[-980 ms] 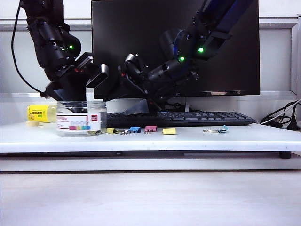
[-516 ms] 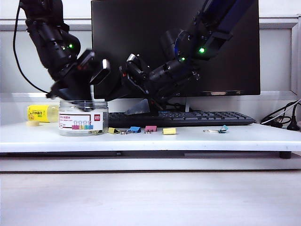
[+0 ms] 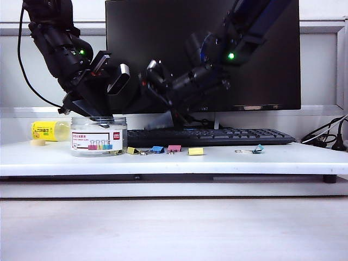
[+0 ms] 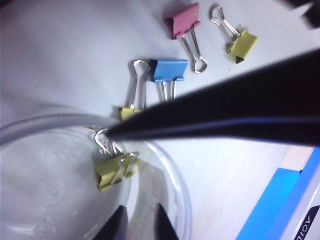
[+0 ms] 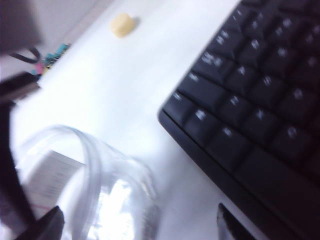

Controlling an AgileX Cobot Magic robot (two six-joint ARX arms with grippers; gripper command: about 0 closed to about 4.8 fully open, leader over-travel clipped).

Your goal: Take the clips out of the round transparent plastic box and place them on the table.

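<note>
Left gripper point(image 4: 139, 220) nearly closed inside round transparent plastic box point(image 3: 99, 136), red-logo label; right gripper point(image 5: 135, 220) wide apart alongside.

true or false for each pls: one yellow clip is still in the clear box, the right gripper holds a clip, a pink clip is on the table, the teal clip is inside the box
One yellow clip lies in the round transparent plastic box: true.
The right gripper holds a clip: false, its jaws stand open and empty above the box.
A pink clip lies on the table: true.
The teal clip is inside the box: false, it lies on the table far to the right of the box.
The left gripper reaches into the box: true.
</note>
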